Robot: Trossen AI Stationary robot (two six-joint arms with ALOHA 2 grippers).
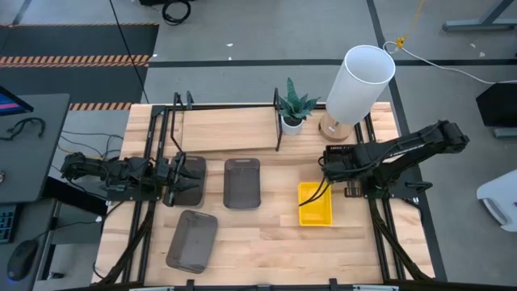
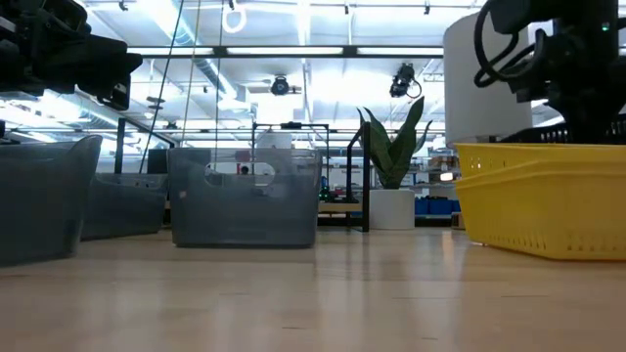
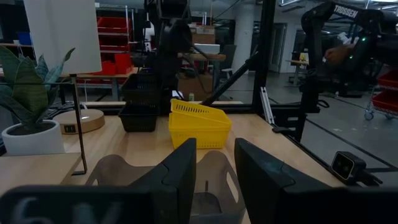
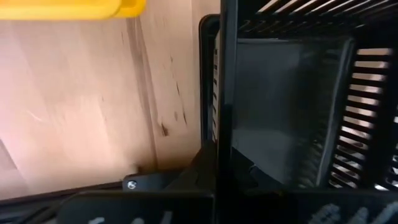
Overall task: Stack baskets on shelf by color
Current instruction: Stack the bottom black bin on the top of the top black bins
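A: Where do the baskets lie, and which way do they run?

B: Three grey ones sit on the tabletop (image 1: 266, 234). The middle grey basket (image 1: 241, 182) lies with its long axis running from the shelf (image 1: 226, 129) toward the near table edge. The nearer grey basket (image 1: 192, 241) has the same general run but is tilted a little off that line. The third grey basket (image 1: 187, 179) lies at the left, partly under the arm.

A: And the yellow one?

B: The yellow basket (image 1: 314, 203) sits on the right half of the table, its long axis also running shelf-to-near-edge. A black basket (image 3: 138, 116) stands just beside it on the shelf side, under the right arm.

A: The grippers?

B: The left gripper (image 1: 179, 179) is over the third grey basket, fingers (image 3: 180, 177) parted partway and pointing level, well above it. The right gripper (image 1: 329, 162) is closed tight on the black basket's rim, as its wrist view shows.

A: Anything else up there?

B: A potted plant (image 1: 295, 109) and a white lamp (image 1: 359, 81) stand at the shelf.
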